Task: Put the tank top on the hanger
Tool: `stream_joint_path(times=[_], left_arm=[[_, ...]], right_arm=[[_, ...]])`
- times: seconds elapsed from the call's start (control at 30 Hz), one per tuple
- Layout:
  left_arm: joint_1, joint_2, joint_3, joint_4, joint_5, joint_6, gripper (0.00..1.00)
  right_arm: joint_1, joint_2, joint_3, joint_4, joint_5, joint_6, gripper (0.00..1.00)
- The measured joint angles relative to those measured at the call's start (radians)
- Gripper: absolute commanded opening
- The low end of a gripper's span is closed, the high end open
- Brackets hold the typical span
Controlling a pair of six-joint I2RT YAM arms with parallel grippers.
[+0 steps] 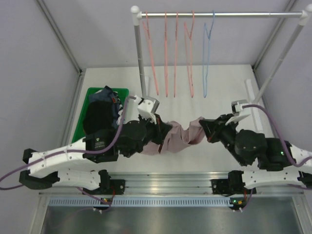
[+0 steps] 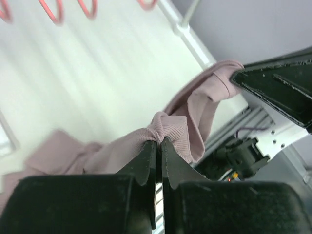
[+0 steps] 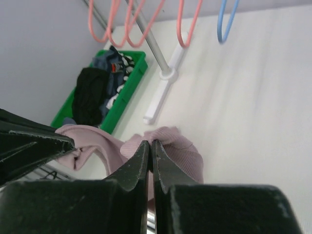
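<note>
Top external view shows us the tank top [image 1: 179,136] strung in a sagging band between the left gripper [image 1: 165,136] and the right gripper [image 1: 204,132], with the blue hanger [image 1: 206,58] hanging on the rail [image 1: 219,14] well behind it, beside pink hangers [image 1: 168,53]. Only the wrist views let us see the grips: each pair of jaws is clenched on a bunched fold of the pink cloth. The right wrist view shows us more plainly the dark clothes [image 3: 90,95] in the green bin [image 3: 124,102].

tank top [image 1: 181,136] left end hidden under left arm [image 1: 131,139], hanger [image 3: 224,42] mostly cut off in right wrist view
</note>
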Motion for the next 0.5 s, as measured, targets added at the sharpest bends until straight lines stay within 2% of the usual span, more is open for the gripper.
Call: stream_joint_path(times=[0.07, 0.27, 0.4, 0.5], left_arm=[[0.0, 0.015, 0.12, -0.074, -0.043, 0.037, 0.0], [0.0, 0.078, 0.465, -0.164, -0.171, 0.149, 0.0], [0.0, 0.098, 0.563, -0.209, -0.216, 0.185, 0.0], [0.0, 0.095, 0.572, -0.226, -0.236, 0.195, 0.0]], right_arm=[[0.0, 0.01, 0.066, 0.026, 0.007, -0.054, 0.0], [0.0, 0.049, 0.257, 0.148, 0.031, -0.233, 0.0], [0.0, 0.084, 0.344, 0.193, 0.051, -0.332, 0.0], [0.0, 0.099, 0.377, 0.227, 0.064, -0.379, 0.0]])
